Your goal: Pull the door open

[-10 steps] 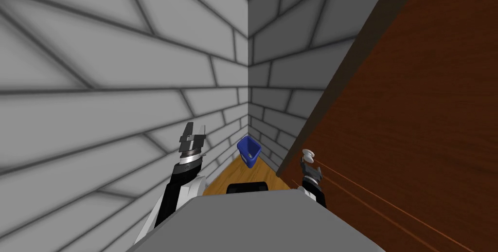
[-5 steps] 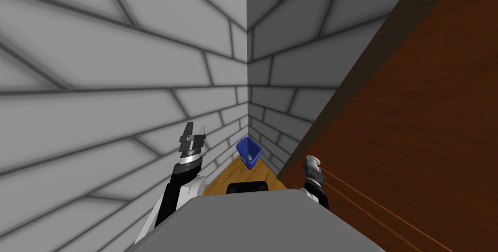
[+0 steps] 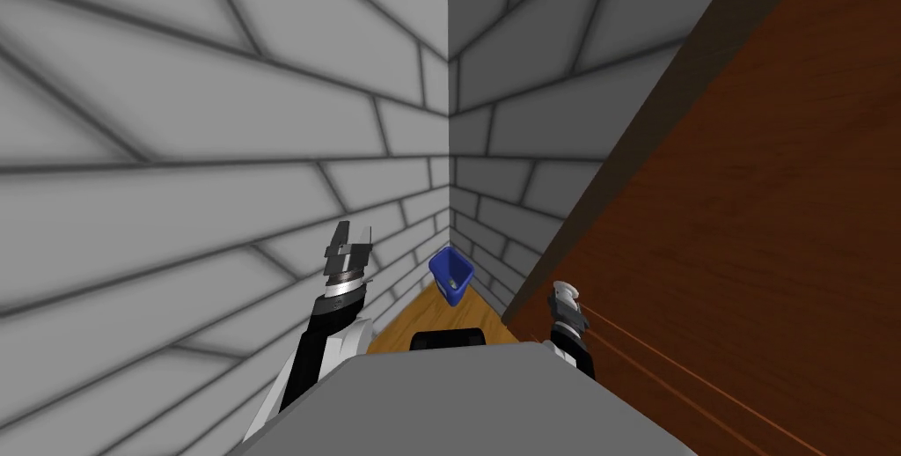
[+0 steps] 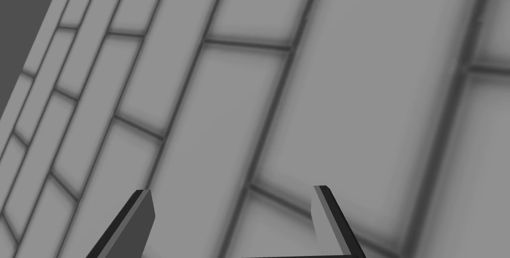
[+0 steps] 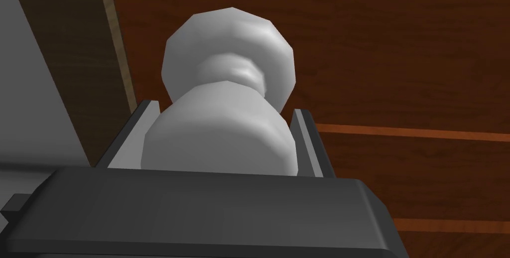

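Right gripper: closed on the door knob, one finger pressed to each side of its rounded end; held low at the right, close against the door.
Door knob: pale grey and waisted, with a wide round plate flat on the door; set close to the door's edge.
Door edge: a light strip just beside the knob, with a darker brown band and grey wall past it.
Door: dark reddish-brown wood with thin orange lines, running along the right side toward the back wall; how far it is opened cannot be told.
Left gripper: fingers apart, nothing between them; raised at the left, near the side wall.
Floor: a narrow wedge of orange wood, shut in between the side wall and the door.
Bin: blue, ahead by the corner, apart from both grippers.
Walls: grey blocks, joined in a corner ahead.
Risk, grip: the knob is smooth and rounded, so the fingers are judged likely to slide off if it is pulled hard or off-axis.
Risk, path: a straight pull against the door's arc is judged likely to twist the wrist or break the hold.
Open room: little at either side; space is judged to lie mainly behind, where the door is to be drawn.
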### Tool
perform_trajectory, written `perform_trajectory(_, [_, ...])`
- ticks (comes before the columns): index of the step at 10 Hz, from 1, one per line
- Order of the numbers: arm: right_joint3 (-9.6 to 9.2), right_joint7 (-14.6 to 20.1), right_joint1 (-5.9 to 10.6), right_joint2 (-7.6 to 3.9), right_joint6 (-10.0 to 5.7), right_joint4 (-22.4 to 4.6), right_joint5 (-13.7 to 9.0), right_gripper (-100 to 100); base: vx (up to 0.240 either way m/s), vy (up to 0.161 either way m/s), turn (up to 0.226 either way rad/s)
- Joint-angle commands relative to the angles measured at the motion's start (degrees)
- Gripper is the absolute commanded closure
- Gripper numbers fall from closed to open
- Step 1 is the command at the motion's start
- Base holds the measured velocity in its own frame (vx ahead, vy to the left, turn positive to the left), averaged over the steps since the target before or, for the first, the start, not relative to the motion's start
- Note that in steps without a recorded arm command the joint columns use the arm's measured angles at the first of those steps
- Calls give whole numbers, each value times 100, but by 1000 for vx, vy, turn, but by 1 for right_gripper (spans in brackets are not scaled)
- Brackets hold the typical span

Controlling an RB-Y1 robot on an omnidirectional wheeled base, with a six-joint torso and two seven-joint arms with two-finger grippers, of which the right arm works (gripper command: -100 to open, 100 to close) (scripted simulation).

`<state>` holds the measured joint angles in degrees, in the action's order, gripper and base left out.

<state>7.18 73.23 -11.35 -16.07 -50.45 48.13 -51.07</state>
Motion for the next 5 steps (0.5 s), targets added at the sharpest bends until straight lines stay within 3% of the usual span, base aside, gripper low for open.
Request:
perform_trajectory(1, [-44, 30, -11, -2, 11, 2, 21, 100, -137, 114, -22])
perform_trajectory(5, [-228, 194, -20, -91, 7, 18, 133, 100, -155, 123, -15])
